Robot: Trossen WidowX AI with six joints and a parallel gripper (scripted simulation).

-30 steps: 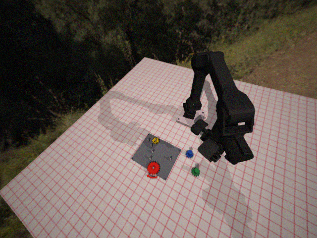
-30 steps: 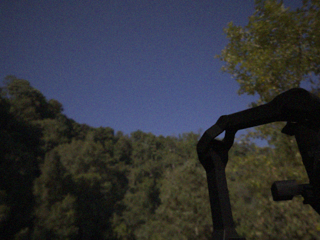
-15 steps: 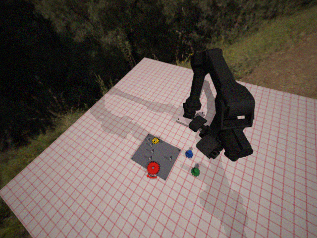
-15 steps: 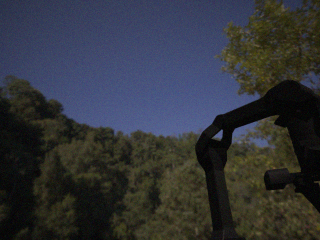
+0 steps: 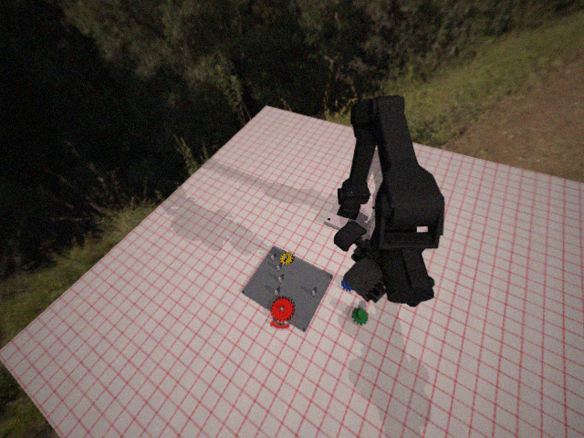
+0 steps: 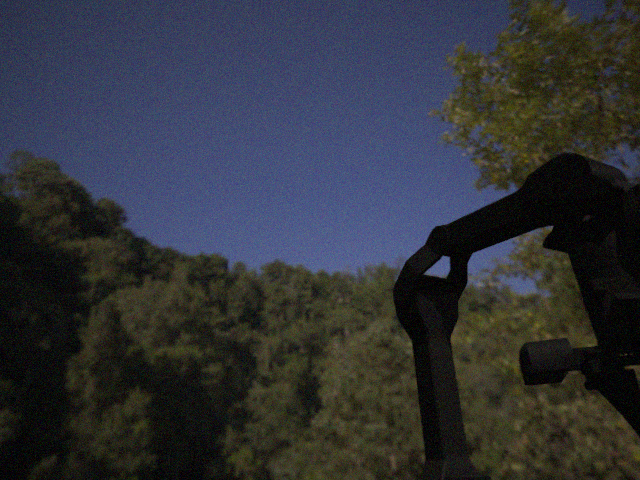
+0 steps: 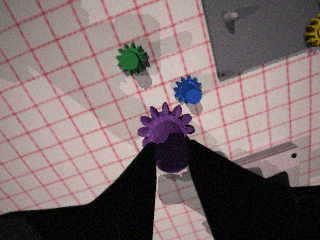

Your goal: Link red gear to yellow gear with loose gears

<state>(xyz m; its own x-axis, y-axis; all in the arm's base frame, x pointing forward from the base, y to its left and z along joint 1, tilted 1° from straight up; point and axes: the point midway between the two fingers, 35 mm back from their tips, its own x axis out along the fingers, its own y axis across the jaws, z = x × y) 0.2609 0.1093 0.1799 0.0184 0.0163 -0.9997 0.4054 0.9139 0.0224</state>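
My gripper (image 7: 170, 147) is shut on the knob of the purple gear (image 7: 166, 121) and holds it above the table; in the top view the arm hides this gear. The blue gear (image 5: 346, 285) (image 7: 188, 91) and the green gear (image 5: 359, 316) (image 7: 131, 59) stand on the table right of the grey board (image 5: 301, 268) (image 7: 265, 45). The red gear (image 5: 285, 308) sits at the board's front edge. The yellow gear (image 5: 286, 260) (image 7: 314, 32) sits near its back corner. Several empty pegs stand between them, and one peg (image 5: 313, 291) (image 7: 230, 18) stands apart toward the right.
A red arrow (image 5: 278, 327) lies beside the red gear. A pale base plate (image 5: 334, 220) (image 7: 272, 162) lies beneath the arm, behind the board. The arm (image 5: 410, 198) (image 6: 483, 222) reaches over the table right of the board. The exterior view shows only arm, trees and sky.
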